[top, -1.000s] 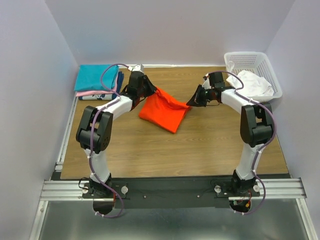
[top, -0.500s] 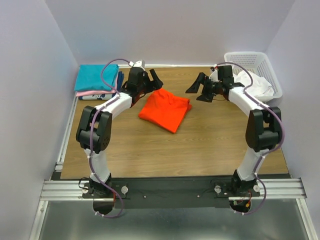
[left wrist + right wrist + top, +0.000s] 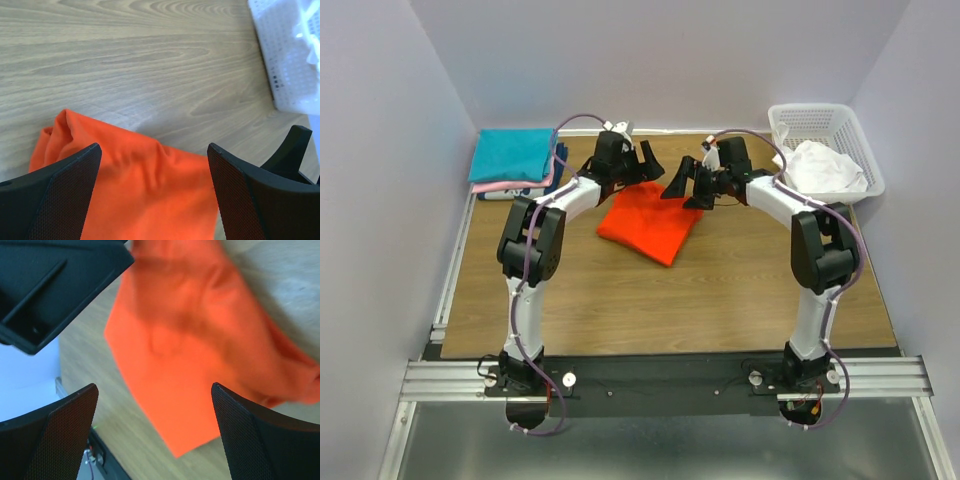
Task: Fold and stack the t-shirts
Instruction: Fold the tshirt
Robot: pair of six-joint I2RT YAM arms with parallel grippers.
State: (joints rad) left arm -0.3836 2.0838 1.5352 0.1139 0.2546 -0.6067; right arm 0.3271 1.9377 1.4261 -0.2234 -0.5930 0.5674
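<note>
orange-red t-shirt point(image 3: 650, 222), folded into a rough square, lying flat on the wooden surface point(image 3: 620, 300) just toward 12 o'clock from centre. left claw point(image 3: 152, 152) and right claw point(image 3: 155, 390) both stand wide and hold nothing, poised over the shirt's 12 o'clock edge. finished stack point(image 3: 512, 160), teal on top, sits at 10 o'clock; a white shirt point(image 3: 825, 168) waits in the basket point(image 3: 820, 120) at 2 o'clock. step in hand, by judgement: fold complete or nearly so. the next move calls for gripping the bundle without undoing it, then carrying it to the stack.
</note>
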